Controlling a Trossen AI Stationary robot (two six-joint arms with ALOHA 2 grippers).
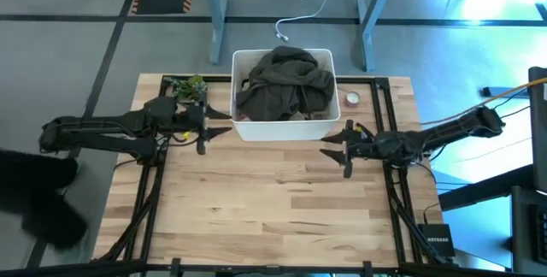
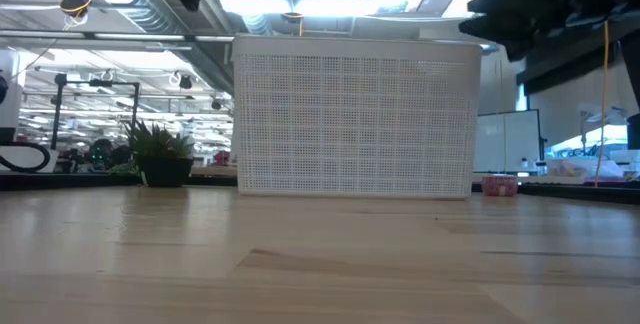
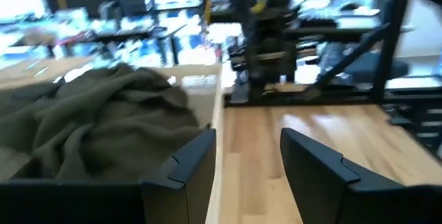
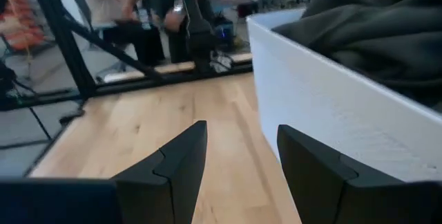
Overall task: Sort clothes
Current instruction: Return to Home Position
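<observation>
A dark olive green garment (image 1: 285, 84) lies bunched on top of the pile in the white bin (image 1: 282, 130) at the table's far middle; it also shows in the left wrist view (image 3: 97, 117) and the right wrist view (image 4: 373, 27). Other clothes are hidden beneath it. My left gripper (image 1: 220, 124) hovers open and empty just left of the bin's near corner. My right gripper (image 1: 335, 146) hovers open and empty just right of the bin's near corner. In the low view the bin's perforated near wall (image 2: 355, 114) hides the clothes.
A small green plant in a dark pot (image 1: 186, 87) stands left of the bin. A small candle in a red holder (image 1: 352, 99) lies right of it. A person sits beyond the table in the right wrist view (image 4: 114, 6). Bare wooden tabletop (image 1: 273, 209) spreads on the near side.
</observation>
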